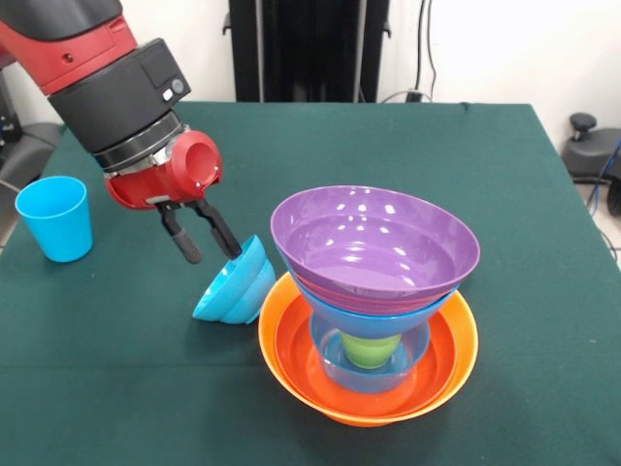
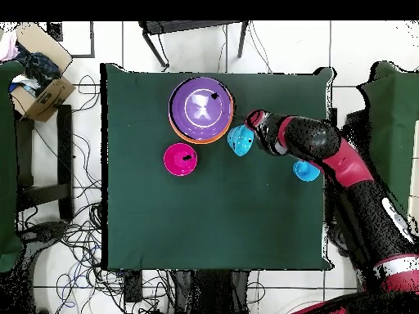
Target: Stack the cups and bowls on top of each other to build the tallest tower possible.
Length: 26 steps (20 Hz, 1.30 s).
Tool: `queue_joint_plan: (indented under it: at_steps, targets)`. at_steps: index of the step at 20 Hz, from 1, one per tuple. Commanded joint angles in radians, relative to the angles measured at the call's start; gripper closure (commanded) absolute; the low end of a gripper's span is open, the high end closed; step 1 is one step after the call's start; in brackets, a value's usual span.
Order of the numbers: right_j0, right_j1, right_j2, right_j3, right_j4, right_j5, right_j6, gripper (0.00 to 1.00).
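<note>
The tower [image 1: 374, 301] stands on the green desk [image 1: 505, 175], just beside the jaws. The gripper [image 1: 212, 245] points down and toward the tower, with its two black fingers [image 1: 180, 238] spread slightly apart. One finger reaches the rim of a small blue bowl stack [image 1: 235, 283]; the other stands clear of it on the outer side. The jaws do not clamp that rim. The blue bowl stack is tilted on its side, opening facing the gripper, and touches the outer wall of the orange bowl [image 1: 446, 374] at the tower's base.

Tower composition, bottom to top:
- Two nested orange bowls form the base.
- A lime green cup [image 1: 371, 349] sits at the centre, seen through a translucent blue bowl [image 1: 330, 354].
- A further blue bowl [image 1: 374, 318] rests above it.
- A large purple bowl [image 1: 374, 248] sits on top, upright, leaning slightly.

A light blue cup [image 1: 55, 217] stands upright near the desk edge, well apart from the tower, beyond the arm [image 1: 107, 68].

In the overhead view, a pink-red bowl [image 2: 181, 159] rests open side up on the desk, near the tower on the side away from the gripper [image 2: 250, 141].
</note>
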Motion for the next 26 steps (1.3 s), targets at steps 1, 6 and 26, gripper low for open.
queue_joint_plan:
  at_steps: [1,6,26]
  targets:
    - [0.012,0.029,-0.054,0.02,0.011,-0.052,0.097,0.0]
    - [0.013,0.024,-0.053,0.024,0.01,-0.052,0.1,0.0]
    - [0.01,0.084,-0.033,0.022,0.013,-0.089,0.088,0.0]
